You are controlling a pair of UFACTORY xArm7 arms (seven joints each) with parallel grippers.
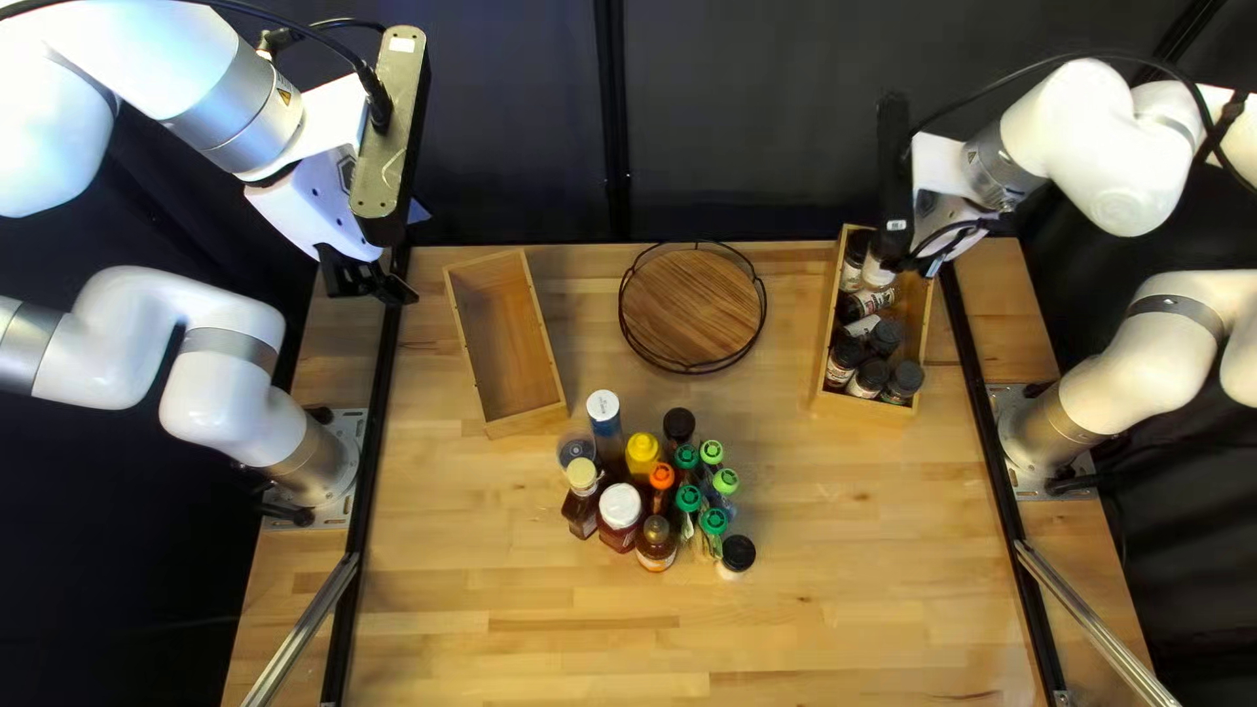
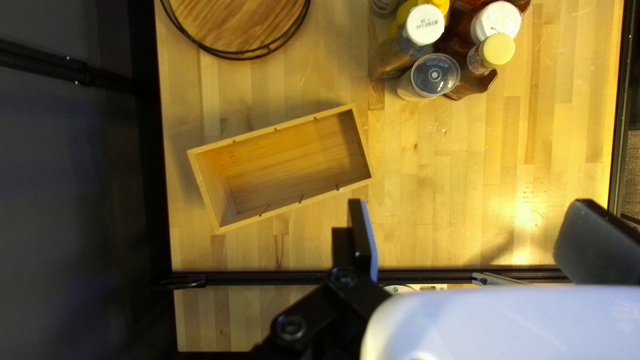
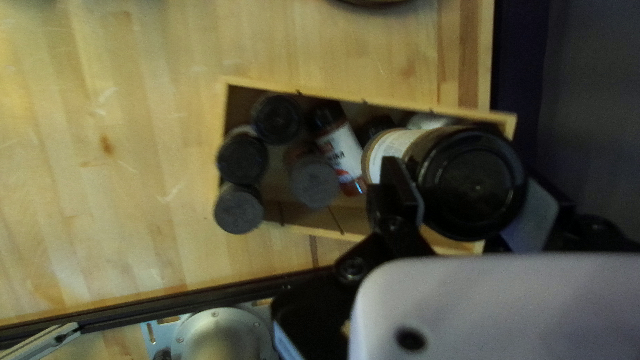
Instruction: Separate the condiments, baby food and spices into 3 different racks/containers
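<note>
- Squeezing one jar (image 3: 470,183): right jaws (image 1: 908,259)
- Left jaws (image 1: 372,278): wide apart
- One left box (image 1: 527,422), one right box (image 1: 864,407), one round tray (image 1: 692,308)
- Five green-topped bottles (image 1: 688,498)

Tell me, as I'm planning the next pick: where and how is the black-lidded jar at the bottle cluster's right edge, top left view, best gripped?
Probably by its round lid, straight down from above: the black-lidded jar stands upright. The green-capped bottle crowds its upper-left side in that view, so fingers should close across the other diagonal.
</note>
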